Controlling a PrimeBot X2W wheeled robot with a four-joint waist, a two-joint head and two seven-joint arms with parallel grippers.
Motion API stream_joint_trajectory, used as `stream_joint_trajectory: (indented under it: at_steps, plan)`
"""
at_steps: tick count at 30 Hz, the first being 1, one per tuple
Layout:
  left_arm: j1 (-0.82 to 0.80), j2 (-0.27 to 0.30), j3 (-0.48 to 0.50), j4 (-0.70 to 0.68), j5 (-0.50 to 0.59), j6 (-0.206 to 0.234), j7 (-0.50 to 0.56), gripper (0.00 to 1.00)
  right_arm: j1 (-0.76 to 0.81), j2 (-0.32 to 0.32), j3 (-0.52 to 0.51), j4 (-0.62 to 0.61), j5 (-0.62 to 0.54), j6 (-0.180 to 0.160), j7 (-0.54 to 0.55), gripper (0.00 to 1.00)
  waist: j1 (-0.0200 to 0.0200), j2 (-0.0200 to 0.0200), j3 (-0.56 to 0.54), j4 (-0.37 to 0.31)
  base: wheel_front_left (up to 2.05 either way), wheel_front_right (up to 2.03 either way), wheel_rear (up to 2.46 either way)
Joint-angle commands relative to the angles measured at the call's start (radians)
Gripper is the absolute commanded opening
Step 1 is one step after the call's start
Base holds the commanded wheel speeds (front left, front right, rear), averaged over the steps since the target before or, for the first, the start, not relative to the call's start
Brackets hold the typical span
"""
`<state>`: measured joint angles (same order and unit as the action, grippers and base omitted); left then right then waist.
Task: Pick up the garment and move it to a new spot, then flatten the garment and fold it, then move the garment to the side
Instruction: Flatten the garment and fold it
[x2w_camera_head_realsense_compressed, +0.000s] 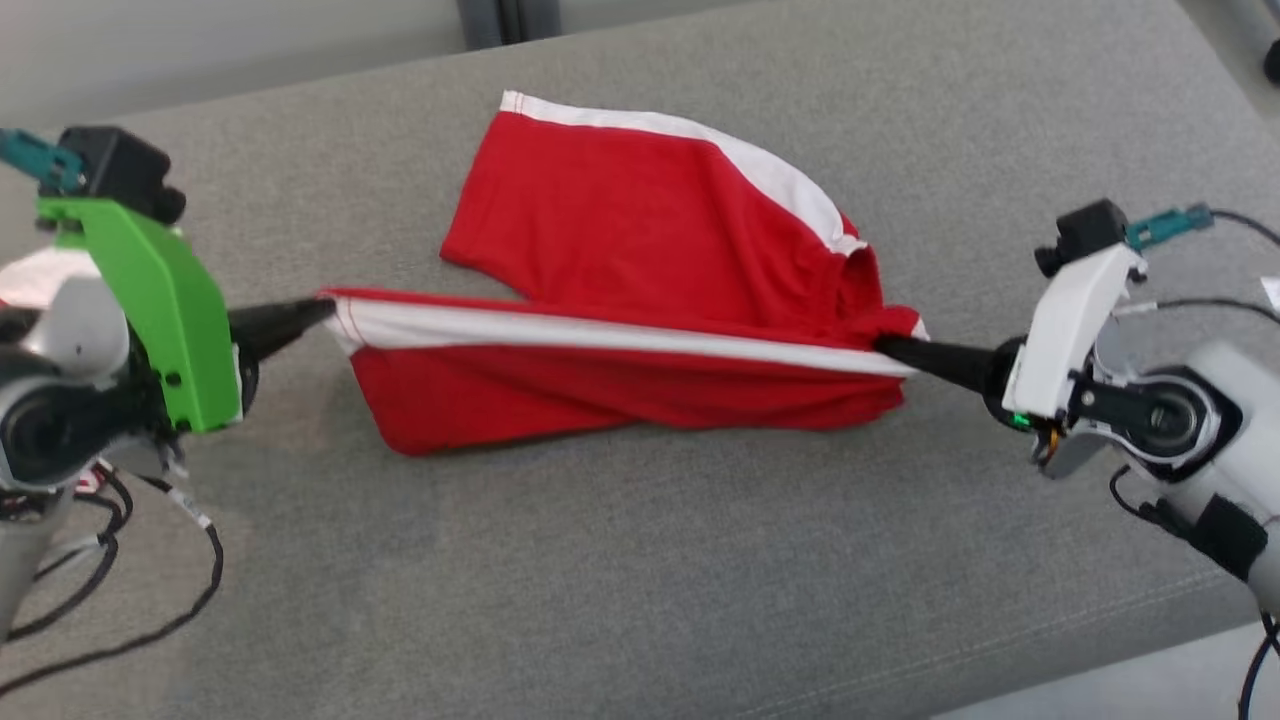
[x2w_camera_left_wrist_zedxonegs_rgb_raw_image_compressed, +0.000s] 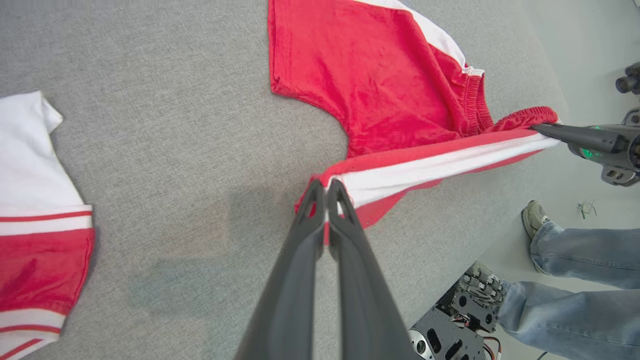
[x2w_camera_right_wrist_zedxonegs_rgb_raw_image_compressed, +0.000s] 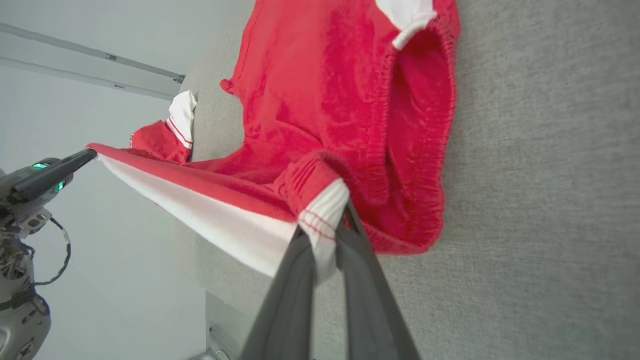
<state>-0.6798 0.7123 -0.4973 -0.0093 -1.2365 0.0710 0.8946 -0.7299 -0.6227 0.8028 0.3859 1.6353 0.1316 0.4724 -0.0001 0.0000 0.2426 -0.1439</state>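
Currently mid-flatten: the red knit shorts with white side stripes (x2w_camera_head_realsense_compressed: 640, 210) sit mid-way across the grey upholstered surface (x2w_camera_head_realsense_compressed: 640, 580). The far leg lies flat; the near leg is pulled taut between both arms and appears slightly raised. The left gripper (x2w_camera_head_realsense_compressed: 322, 310), fingers pressed together, pinches the leg hem at the left. The right gripper (x2w_camera_head_realsense_compressed: 888, 346) is clamped on the waistband corner at the right. The fold looks not yet begun. The next move likely calls for lowering both ends together under tension; an uneven release could leave the near leg twisted.
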Motion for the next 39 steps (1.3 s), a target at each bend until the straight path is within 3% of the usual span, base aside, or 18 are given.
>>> stream_joint_trajectory:
  at_steps: [1,6,14,21,33,34,35,36,38,39]
  plan:
    - [-0.05,-0.003,-0.005,0.03,0.016,0.006,0.018,0.0,-0.043,0.007,0.005,0.022,0.013,-0.002,0.037,0.0,0.0001,0.0,0.14,-0.043,0.0,0.0,0.0]
    - [-0.23,-0.048,-0.028,0.14,0.049,-0.001,0.079,0.0,-0.222,0.05,0.002,0.123,0.097,-0.002,0.175,0.0,0.0001,0.0,0.23,-0.053,0.0,0.0,0.0]
    - [-0.453,-0.128,-0.039,0.3,0.109,-0.035,0.058,0.0,-0.41,0.095,0.027,0.277,0.195,-0.001,0.261,0.0,0.0001,0.0,0.314,-0.064,0.0,0.0,0.0]
    - [-0.579,-0.179,-0.035,0.407,0.144,-0.097,-0.006,0.0,-0.449,0.097,0.042,0.28,0.26,-0.001,0.25,0.0,0.0001,0.0,0.35,-0.095,0.0,0.0,0.0]
    - [-0.68,-0.226,-0.056,0.601,0.216,-0.149,-0.117,0.0,-0.513,0.122,0.085,0.271,0.361,-0.001,0.173,0.02,0.0001,0.0,0.391,-0.146,0.0,0.0,0.0]
    - [-0.681,-0.231,-0.06,0.614,0.218,-0.153,-0.126,0.0,-0.517,0.124,0.092,0.273,0.366,-0.001,0.168,0.24,0.0001,0.0,0.391,-0.147,0.0,0.0,0.0]
    - [-0.682,-0.238,-0.062,0.628,0.219,-0.16,-0.14,0.0,-0.522,0.126,0.104,0.274,0.37,-0.001,0.162,0.38,0.0001,0.0,0.39,-0.148,0.0,0.0,0.0]
    - [-0.682,-0.245,-0.063,0.638,0.216,-0.166,-0.15,0.0,-0.526,0.128,0.109,0.275,0.374,-0.001,0.155,0.96,0.0001,0.0,0.388,-0.149,0.0,0.0,0.0]
    - [-0.675,-0.255,-0.067,0.66,0.204,-0.178,-0.166,1.0,-0.531,0.125,0.122,0.281,0.385,-0.001,0.139,1.0,0.0001,0.0,0.378,-0.149,0.0,0.0,0.0]
    - [-0.673,-0.258,-0.07,0.671,0.203,-0.184,-0.174,1.0,-0.529,0.122,0.132,0.283,0.392,-0.001,0.135,1.0,0.0001,0.0,0.37,-0.149,0.0,0.0,0.0]
